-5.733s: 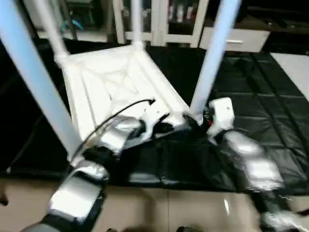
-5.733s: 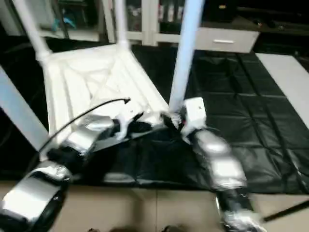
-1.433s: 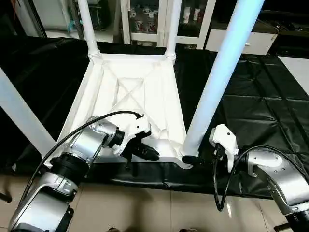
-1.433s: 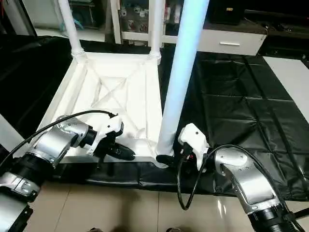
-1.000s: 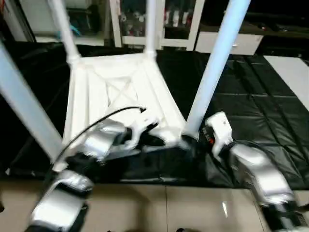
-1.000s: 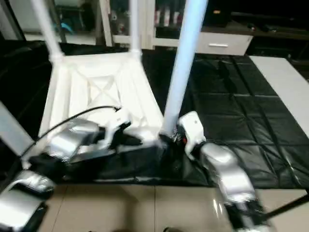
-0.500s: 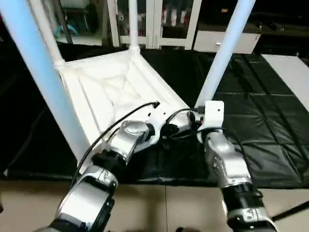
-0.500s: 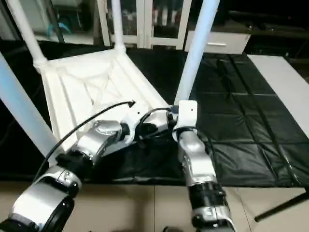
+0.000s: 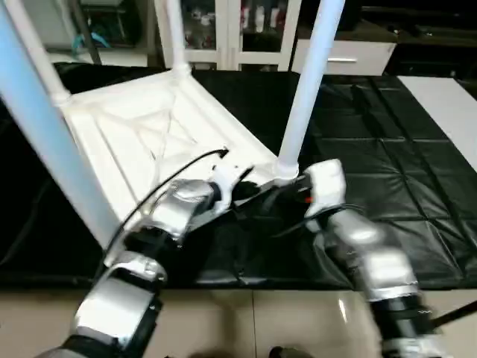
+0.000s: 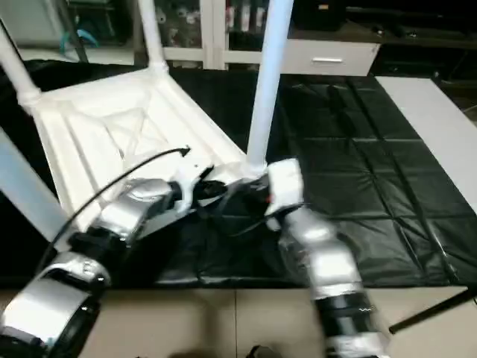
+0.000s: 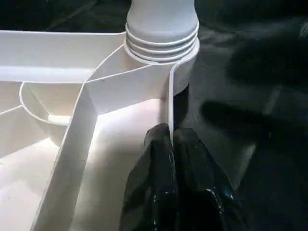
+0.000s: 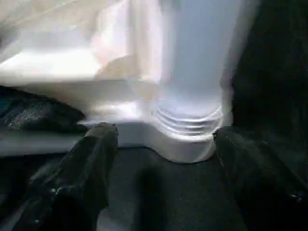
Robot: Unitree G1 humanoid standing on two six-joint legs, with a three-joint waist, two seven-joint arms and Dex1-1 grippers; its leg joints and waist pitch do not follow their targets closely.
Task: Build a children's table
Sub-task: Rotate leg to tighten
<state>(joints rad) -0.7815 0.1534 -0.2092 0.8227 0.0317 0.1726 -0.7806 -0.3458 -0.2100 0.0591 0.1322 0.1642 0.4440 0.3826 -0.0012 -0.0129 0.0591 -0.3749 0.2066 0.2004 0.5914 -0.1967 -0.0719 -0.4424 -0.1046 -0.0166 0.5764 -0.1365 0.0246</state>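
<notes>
the table (image 9: pixel 160 134) lies upside down on a black mat (image 9: pixel 387 164), all four legs (image 9: pixel 305 82) up in their corner sockets, so the build looks nearly done. the left hand (image 11: pixel 172 139) is shut on the rim by the near socket, likely to steady the top. the right hand (image 12: pixel 163 139) is open, fingers either side of that leg's base, holding nothing. white plastic, ribbed underside.

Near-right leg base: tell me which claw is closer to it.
Right. The right claw stands open with its fingers either side of the leg base. The left claw is shut on the tabletop's rim, just short of that corner socket.
</notes>
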